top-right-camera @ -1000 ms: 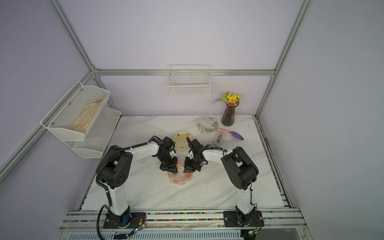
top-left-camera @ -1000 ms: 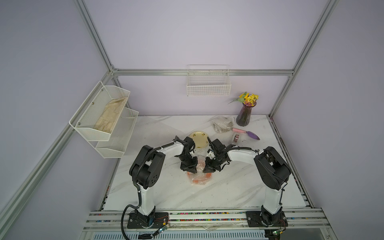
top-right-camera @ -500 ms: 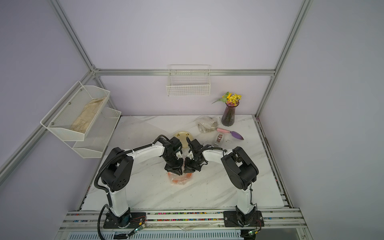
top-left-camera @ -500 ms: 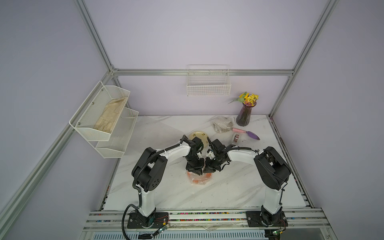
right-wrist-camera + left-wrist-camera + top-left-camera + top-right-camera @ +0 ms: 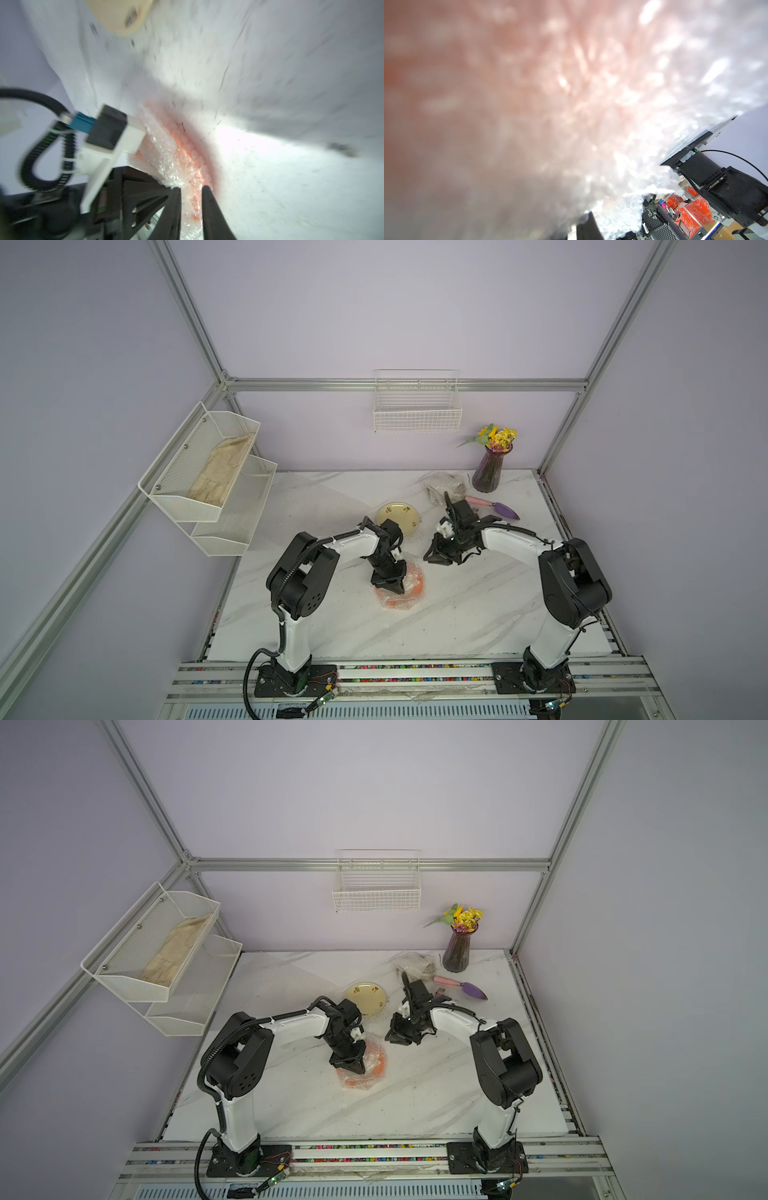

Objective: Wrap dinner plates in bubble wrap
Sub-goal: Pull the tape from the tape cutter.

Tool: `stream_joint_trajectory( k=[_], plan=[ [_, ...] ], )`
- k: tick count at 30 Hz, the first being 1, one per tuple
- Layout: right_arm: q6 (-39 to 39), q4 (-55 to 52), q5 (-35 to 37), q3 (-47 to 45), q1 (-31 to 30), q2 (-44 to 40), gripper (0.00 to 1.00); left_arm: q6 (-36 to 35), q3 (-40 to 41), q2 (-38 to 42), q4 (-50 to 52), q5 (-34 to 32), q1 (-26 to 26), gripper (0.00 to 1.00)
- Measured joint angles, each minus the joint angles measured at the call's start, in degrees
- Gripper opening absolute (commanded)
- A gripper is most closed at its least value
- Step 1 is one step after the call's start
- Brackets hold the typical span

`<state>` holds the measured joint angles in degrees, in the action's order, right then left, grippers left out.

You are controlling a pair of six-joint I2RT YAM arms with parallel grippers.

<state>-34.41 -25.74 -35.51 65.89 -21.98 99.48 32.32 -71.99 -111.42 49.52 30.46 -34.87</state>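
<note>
An orange dinner plate bundled in bubble wrap lies mid-table. My left gripper points down onto the bundle, shut on a fold of the wrap. In the left wrist view, blurred wrap fills the picture and only one dark finger shows. My right gripper hovers just right of the bundle, its fingertips a little apart, holding nothing; the wrapped orange plate shows beyond them. A bare cream plate sits behind.
A crumpled wrapped bundle lies at the back right beside a purple vase of yellow flowers and a pink-handled purple trowel. A flat clear sheet covers the back left. White mesh shelves hang on the left wall.
My right gripper has opened and drawn back to the right, away from the bundle. My left gripper has shifted slightly right over the bundle.
</note>
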Motion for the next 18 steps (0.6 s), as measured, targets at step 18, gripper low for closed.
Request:
stream_joint_trajectory(
  k=[18],
  plan=[
    [-8.7, 25.6, -12.7, -1.5, 31.0, 10.9, 0.27, 0.0, 0.5, 0.3, -0.9, -0.4, 0.1, 0.04]
  ],
)
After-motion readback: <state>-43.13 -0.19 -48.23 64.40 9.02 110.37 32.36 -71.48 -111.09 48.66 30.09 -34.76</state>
